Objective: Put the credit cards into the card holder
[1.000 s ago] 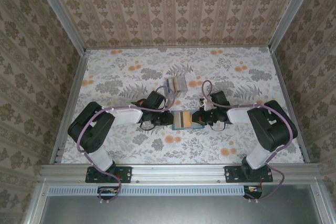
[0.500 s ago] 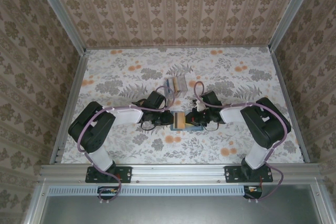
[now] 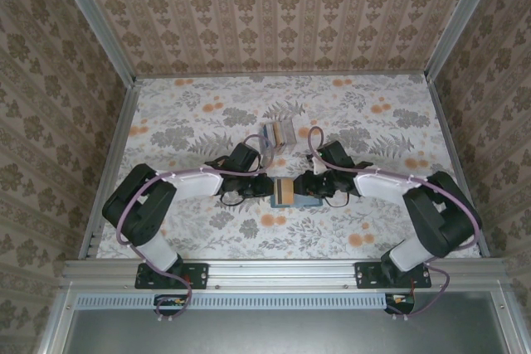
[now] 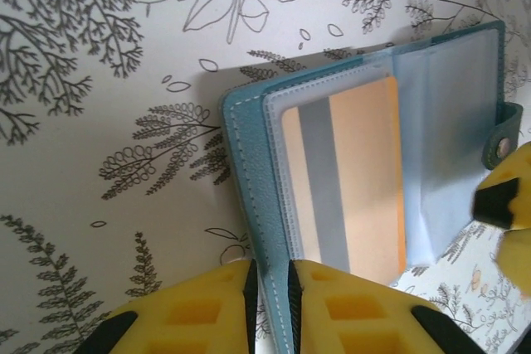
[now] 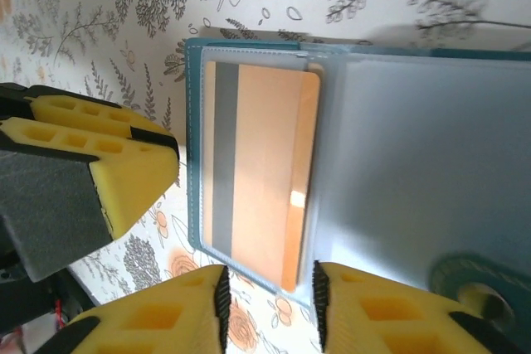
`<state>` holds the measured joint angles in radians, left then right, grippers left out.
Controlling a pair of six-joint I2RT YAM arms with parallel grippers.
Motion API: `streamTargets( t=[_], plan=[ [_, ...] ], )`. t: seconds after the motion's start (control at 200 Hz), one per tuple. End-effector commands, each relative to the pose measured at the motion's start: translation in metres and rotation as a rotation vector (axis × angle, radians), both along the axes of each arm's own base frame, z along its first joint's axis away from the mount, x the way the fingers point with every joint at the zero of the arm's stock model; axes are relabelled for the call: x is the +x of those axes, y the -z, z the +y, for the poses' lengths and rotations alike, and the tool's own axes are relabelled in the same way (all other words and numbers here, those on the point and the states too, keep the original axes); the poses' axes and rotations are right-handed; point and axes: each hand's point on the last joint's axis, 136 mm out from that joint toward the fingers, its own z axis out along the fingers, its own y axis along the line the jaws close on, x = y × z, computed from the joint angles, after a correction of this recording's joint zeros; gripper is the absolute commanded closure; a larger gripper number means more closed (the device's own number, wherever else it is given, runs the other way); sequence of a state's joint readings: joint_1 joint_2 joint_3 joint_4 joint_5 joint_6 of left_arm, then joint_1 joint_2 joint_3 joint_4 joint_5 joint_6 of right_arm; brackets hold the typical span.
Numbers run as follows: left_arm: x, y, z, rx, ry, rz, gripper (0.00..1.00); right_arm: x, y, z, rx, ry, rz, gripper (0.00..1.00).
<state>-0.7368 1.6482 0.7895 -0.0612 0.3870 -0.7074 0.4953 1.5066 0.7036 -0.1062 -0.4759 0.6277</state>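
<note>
**A:** Jaws on the left gripper (image 4: 271, 278) are slightly parted, with the card holder's teal stitched edge between them at the bottom of the left wrist frame. How about the right ones?

**B:** The right gripper (image 5: 270, 298) has its jaws parted at the bottom of its own wrist view. The lower end of the tan card (image 5: 261, 172) and the edge of the clear sleeve (image 5: 415, 163) sit in the gap. Nothing's being squeezed, far as I can see.

**A:** From above it's all tiny tbh. The holder's just a small teal-and-tan patch mid-frame, lying open on the floral surface (image 3: 191, 113) between the two grippers. Can't read the jaws from up there.

**B:** True, but the top view does give you the clear box (image 3: 278, 133) just above the holder, not touching it. There's something tan and pale inside, too small to tell what.

**A:** The wrist cams get the close stuff. The card has a grey stripe and is tucked inside the sleeve, and there's a snap button (image 4: 502, 148) on the tab at the right edge.

**B:** And the left gripper's yellow finger (image 5: 124, 163) sits at the left of the right wrist frame, just beside the holder's edge.
</note>
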Motion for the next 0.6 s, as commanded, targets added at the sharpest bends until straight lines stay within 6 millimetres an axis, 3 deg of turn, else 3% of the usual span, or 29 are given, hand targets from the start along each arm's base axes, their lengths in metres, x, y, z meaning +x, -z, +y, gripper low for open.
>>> streamTargets(
  t=[0.0, 0.21, 0.59],
  plan=[
    [-0.003, -0.008, -0.003, -0.043, 0.007, 0.008, 0.78, -0.008, -0.002, -0.026, -0.139, 0.025, -0.009, 0.61],
    [-0.005, -0.007, 0.004, -0.008, 0.016, -0.004, 0.77, -0.015, 0.008, -0.048, -0.242, 0.073, -0.001, 0.58],
    [-0.007, -0.002, 0.003, -0.01, 0.022, 0.001, 0.77, -0.012, 0.025, -0.036, -0.211, 0.054, 0.036, 0.61]
  ],
)
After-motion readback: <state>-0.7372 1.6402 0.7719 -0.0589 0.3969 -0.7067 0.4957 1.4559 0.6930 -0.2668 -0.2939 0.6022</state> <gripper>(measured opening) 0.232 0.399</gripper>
